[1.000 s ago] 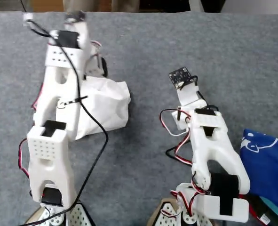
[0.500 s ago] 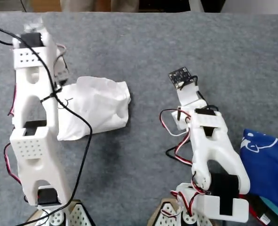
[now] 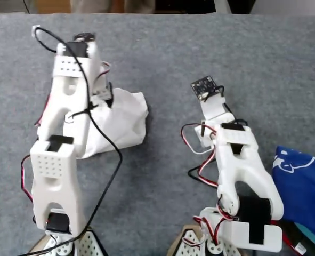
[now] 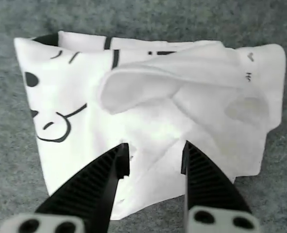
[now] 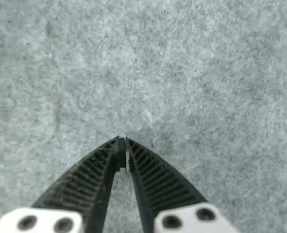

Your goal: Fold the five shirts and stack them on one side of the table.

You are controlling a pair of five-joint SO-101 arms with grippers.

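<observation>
A white shirt (image 3: pixel 120 117) with black cartoon marks lies partly folded and rumpled on the grey table, left of centre. In the left wrist view the same white shirt (image 4: pixel 148 97) has a loose flap curled over its middle. My left gripper (image 4: pixel 153 153) hovers open above the shirt, with nothing between its fingers. The left arm (image 3: pixel 66 106) covers the shirt's left part in the high view. My right gripper (image 5: pixel 125 145) is shut on nothing over bare grey felt. The right arm (image 3: pixel 237 160) stands to the right of the shirt, well apart from it.
A blue shirt (image 3: pixel 301 181) with white print lies at the table's right edge, beside the right arm's base. The grey felt table (image 3: pixel 200 48) stretches bare across the back and the middle. Black and red cables (image 3: pixel 106 138) trail along both arms.
The left arm swung out to the left, off the shirt, then came back right over it. The shirt and the right arm stayed where they were.
</observation>
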